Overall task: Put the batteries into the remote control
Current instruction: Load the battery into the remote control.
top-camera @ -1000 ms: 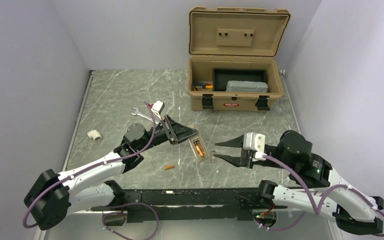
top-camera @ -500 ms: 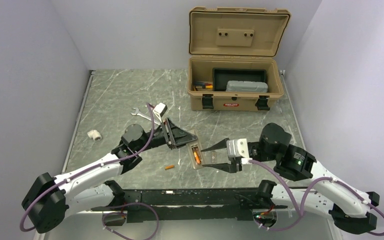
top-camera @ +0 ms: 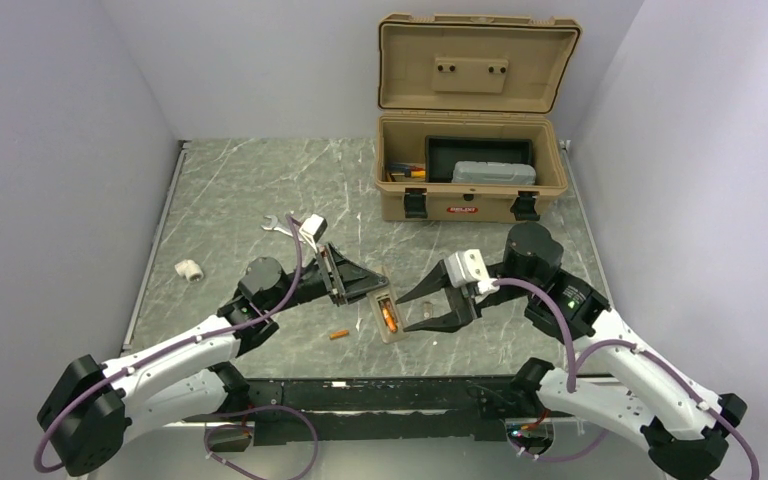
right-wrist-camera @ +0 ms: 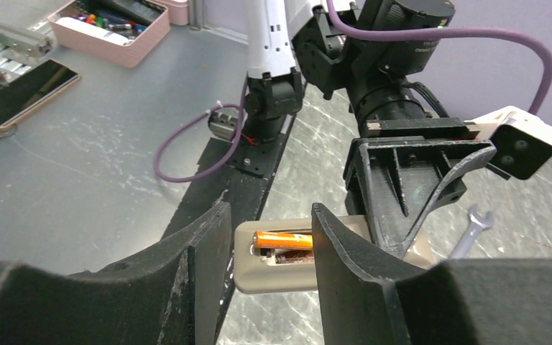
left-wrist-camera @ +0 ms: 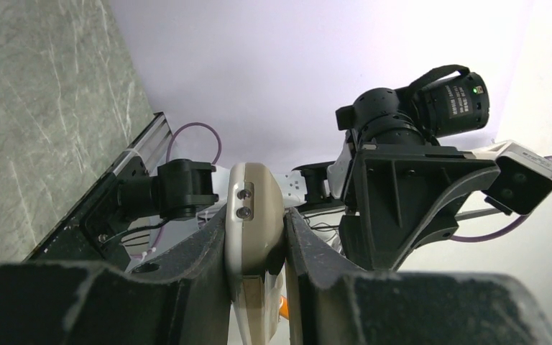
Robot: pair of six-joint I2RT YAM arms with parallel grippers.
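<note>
My left gripper (top-camera: 368, 286) is shut on the remote control (top-camera: 386, 313) and holds it above the table, grey-tan back up, battery bay open. One orange battery (top-camera: 389, 318) lies in the bay. The other battery (top-camera: 338, 334) lies on the table to the left of it. My right gripper (top-camera: 407, 312) is open and empty, with both fingertips just right of the remote, pointing at it. The right wrist view shows the remote (right-wrist-camera: 277, 272) and the seated battery (right-wrist-camera: 284, 239) beyond the open fingers (right-wrist-camera: 201, 251). The left wrist view shows the remote (left-wrist-camera: 255, 208) clamped between its fingers.
An open tan toolbox (top-camera: 470, 195) stands at the back right with small items inside. A silver wrench (top-camera: 278, 225) and a small white fitting (top-camera: 189, 269) lie on the marble table at the left. The black rail runs along the near edge.
My right gripper has swung left and forward to the remote, so its open fingertips are now just right of the remote. The left gripper has shifted slightly nearer and lower with the remote.
</note>
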